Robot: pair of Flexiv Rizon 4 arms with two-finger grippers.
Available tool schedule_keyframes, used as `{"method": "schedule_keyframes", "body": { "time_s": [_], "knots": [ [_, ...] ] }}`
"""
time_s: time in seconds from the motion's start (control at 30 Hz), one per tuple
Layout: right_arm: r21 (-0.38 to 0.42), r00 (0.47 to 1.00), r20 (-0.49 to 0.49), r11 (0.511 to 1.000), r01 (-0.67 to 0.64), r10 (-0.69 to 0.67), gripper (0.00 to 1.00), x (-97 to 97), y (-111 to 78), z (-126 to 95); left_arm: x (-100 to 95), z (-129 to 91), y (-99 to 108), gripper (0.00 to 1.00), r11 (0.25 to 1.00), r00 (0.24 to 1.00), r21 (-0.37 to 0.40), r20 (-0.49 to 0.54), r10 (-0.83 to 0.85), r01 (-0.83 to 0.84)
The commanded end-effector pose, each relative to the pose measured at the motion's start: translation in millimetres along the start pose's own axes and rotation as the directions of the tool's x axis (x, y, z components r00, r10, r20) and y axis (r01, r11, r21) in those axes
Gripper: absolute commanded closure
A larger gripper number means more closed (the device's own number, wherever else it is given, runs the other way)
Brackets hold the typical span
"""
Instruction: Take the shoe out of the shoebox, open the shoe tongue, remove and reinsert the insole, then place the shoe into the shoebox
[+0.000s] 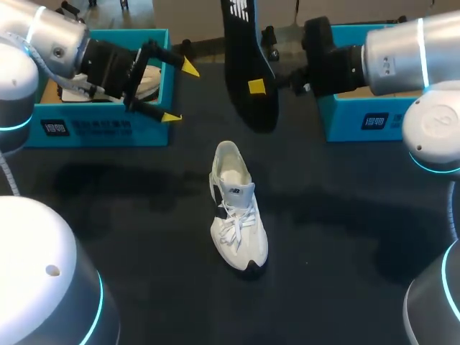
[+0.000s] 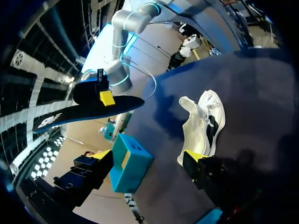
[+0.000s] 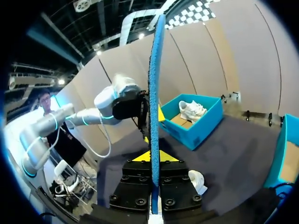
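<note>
A white shoe (image 1: 237,208) lies on the dark table at the middle, laces up; in the left wrist view the shoe (image 2: 203,123) is ahead of my fingers. My right gripper (image 1: 256,87) is shut on the black insole (image 1: 248,65), holding it up in the air behind the shoe. In the right wrist view the insole (image 3: 155,93) stands edge-on, rising from the shut gripper (image 3: 153,156). My left gripper (image 1: 180,93) hangs open and empty in front of the left shoebox (image 1: 100,129), left of the insole. In its own view the left gripper (image 2: 147,155) is spread wide.
The teal left shoebox holds a second white shoe (image 1: 147,79), also in the right wrist view as that shoe (image 3: 191,109). A second teal box (image 1: 359,118) stands at the back right under my right arm. Dark tabletop (image 1: 338,237) surrounds the shoe.
</note>
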State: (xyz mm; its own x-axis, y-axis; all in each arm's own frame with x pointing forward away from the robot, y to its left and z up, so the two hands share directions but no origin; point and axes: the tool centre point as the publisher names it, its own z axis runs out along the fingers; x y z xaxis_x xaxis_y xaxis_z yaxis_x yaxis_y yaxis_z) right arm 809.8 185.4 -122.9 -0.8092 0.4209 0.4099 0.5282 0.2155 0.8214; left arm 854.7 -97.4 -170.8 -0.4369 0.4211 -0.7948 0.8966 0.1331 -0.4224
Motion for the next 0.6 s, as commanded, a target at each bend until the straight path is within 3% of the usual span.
{"method": "schedule_keyframes", "body": {
  "time_s": [0.03, 0.6],
  "knots": [
    [0.018, 0.999, -0.022, 0.999, 0.042, -0.042, 1.0, -11.4, 1.1, 11.5, 11.3, 6.5, -4.9, 0.0, 0.998, 0.999, -0.04, 0.003, -0.046, 0.046],
    [-0.022, 0.989, -0.088, 0.993, 0.115, -0.117, 1.0, -38.7, -19.5, 44.0, 56.3, 22.8, 15.0, 0.0, 0.962, 0.968, -0.135, -0.047, -0.246, 0.238]
  ]
}}
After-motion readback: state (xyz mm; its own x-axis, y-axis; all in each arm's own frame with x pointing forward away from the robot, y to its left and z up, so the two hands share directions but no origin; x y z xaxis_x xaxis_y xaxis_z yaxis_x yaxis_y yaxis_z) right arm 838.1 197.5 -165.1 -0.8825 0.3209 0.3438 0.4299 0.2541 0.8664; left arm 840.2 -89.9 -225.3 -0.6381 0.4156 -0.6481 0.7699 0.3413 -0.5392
